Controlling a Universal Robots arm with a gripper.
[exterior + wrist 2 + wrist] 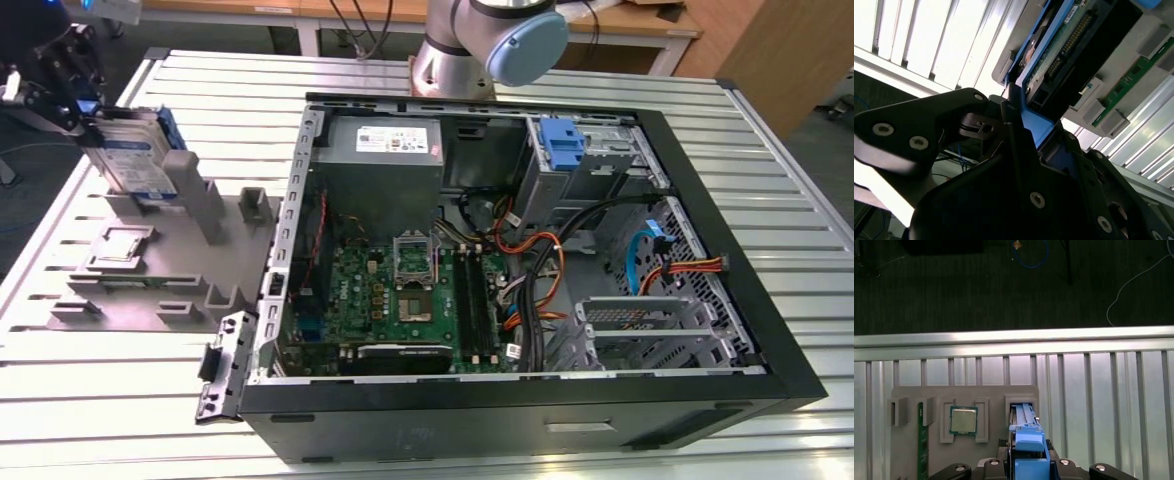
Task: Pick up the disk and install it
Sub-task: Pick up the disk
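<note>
gripper (91, 112) was up at 10 o'clock in the exterior view, right over the disk (134, 158). fingers looked closed on the disk. in both wrist views a blue rail (1035, 126) sat pinched between the black fingers (1004, 112), w/ no gap showing.

the disk stood on edge in the grey fixture (160, 275), thin edge up toward the gripper. its labelled face was turned toward approx 6 o'clock. long axis seemed to run 12-to-6 w/ the top leaning a bit to 11, but can't say for sure. in the first wrist view the blue rail ran as a narrow strip straight away from the camera into its slot (1021, 407).

room around it was tight. a tall grey post (203, 200) of the fixture stood just beside the disk at its 4 o'clock. the edge of the slatted table (54, 400) was near at 9 o'clock, and space above the disk was free. a cpu (963, 420) and a green ram stick (921, 440) sat in the next pockets, apart from the disk.

the open pc case (534, 415) lay at 3 o'clock of the fixture, its side wall almost touching the fixture. inside, a blue bracket (563, 145) sat at 1 o'clock and a bare metal cage (641, 330) at 4 o'clock, w/ cables between them.
</note>
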